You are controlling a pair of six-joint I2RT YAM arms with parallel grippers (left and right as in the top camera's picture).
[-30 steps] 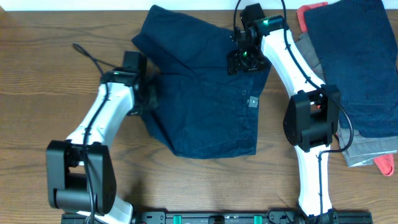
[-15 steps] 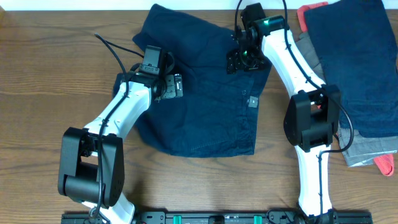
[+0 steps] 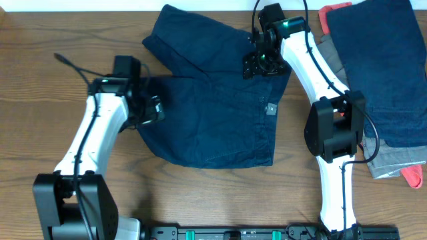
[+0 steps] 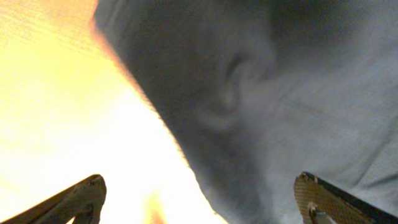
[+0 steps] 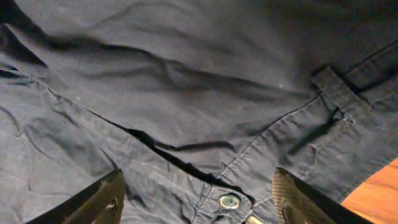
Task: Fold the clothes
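The navy shorts (image 3: 213, 127) lie spread on the counter (image 3: 40, 73). The left claw (image 3: 152, 110) stands wide apart at their edge, over cloth and bare wood. The right claw (image 3: 257, 63), also wide, hangs over their waistband near the button (image 5: 229, 201). A clothes pile (image 3: 380, 67) lies just beside them.

Brown wooden counter (image 3: 40, 80). Bears dark blue shorts (image 3: 220, 127) spread in the middle, and at the right edge a pile of clothes (image 3: 383, 73), with grey and red pieces lowest.
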